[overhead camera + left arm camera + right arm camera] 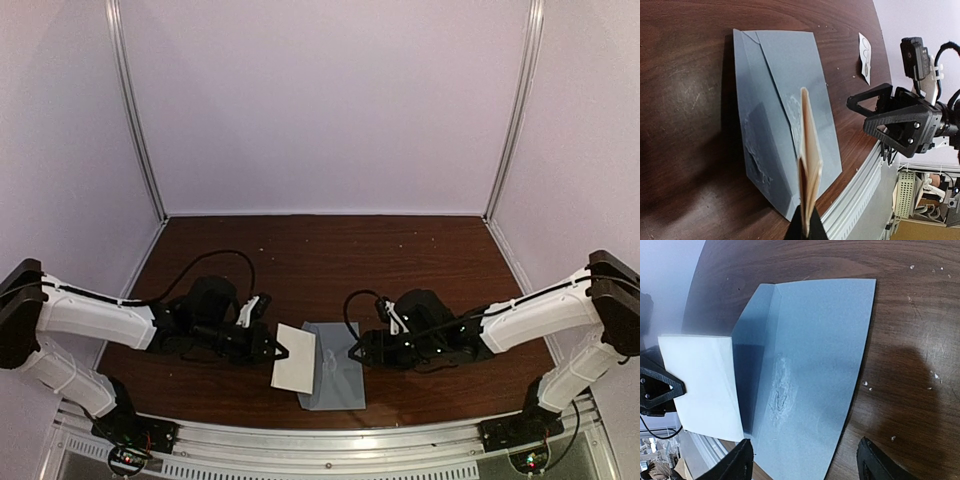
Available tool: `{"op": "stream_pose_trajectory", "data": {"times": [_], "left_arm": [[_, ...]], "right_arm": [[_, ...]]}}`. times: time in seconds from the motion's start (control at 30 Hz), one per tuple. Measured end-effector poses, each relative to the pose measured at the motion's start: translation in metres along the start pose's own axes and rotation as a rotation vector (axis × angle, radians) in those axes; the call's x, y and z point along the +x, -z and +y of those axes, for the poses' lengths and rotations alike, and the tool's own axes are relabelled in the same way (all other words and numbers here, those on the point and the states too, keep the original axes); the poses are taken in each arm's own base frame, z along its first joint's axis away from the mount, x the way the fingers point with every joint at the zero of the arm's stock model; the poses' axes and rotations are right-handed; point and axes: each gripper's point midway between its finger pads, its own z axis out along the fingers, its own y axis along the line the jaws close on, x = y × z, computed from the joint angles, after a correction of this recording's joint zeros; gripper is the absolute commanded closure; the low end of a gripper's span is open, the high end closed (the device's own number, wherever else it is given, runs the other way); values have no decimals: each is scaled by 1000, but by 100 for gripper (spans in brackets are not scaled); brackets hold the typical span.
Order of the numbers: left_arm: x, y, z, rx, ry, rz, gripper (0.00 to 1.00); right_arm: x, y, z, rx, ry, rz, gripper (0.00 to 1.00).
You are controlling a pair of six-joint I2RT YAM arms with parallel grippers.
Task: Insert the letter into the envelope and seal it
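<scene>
The grey-blue envelope (pixel 335 378) lies flat on the dark wooden table near the front edge, between the two arms. There is a scuffed patch on its face (pixel 781 390), and a fold runs along its left side. My left gripper (pixel 275 350) is shut on the letter (pixel 295 372), a folded white sheet held on edge (pixel 809 160) and tilted over the envelope's (pixel 785 100) left side. My right gripper (pixel 358 350) is open, low over the envelope's right part. Its fingertips (pixel 740 462) stand either side of the envelope's right edge with nothing between them.
A small white sticker strip (pixel 866 56) with circles lies on the table beyond the envelope, near the right arm (pixel 900 122). A metal rail (pixel 330 440) runs along the table's front edge, close to the envelope. White walls enclose the table.
</scene>
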Motion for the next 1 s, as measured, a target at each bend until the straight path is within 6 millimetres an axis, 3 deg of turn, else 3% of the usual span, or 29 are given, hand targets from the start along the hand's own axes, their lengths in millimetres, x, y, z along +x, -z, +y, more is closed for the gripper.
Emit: {"op": "stream_pose_trajectory", "data": {"times": [0.47,1.0], "left_arm": [[3,-9,19,-42,58,20,100],[7,-18,34,-85,80,49,100]], "right_arm": [[14,-11,-10,32,-21,44,29],[14,-19,-3,16,-13,52,31]]}}
